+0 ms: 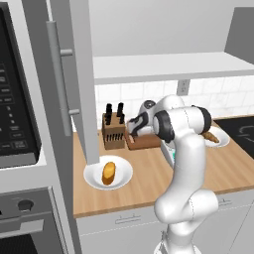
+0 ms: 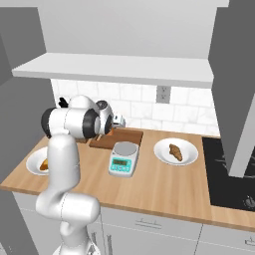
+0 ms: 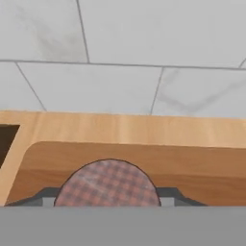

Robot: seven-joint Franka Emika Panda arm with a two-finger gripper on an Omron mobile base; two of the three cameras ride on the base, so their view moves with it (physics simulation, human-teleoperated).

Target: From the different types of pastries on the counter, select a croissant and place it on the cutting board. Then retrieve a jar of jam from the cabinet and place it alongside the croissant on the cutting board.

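Jar of jam (image 3: 108,185) clamped in the tool (image 3: 108,201) — over cutting board (image 3: 192,163).

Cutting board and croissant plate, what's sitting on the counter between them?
A small kitchen scale sits between the cutting board and the croissant plate, seen in the right base view.

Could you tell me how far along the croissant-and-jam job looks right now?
Nothing looks finished: the croissant still sits on its plate, not the cutting board. In hand: the gripper holds the jar of jam low over the board. Left: setting it down and moving the croissant.
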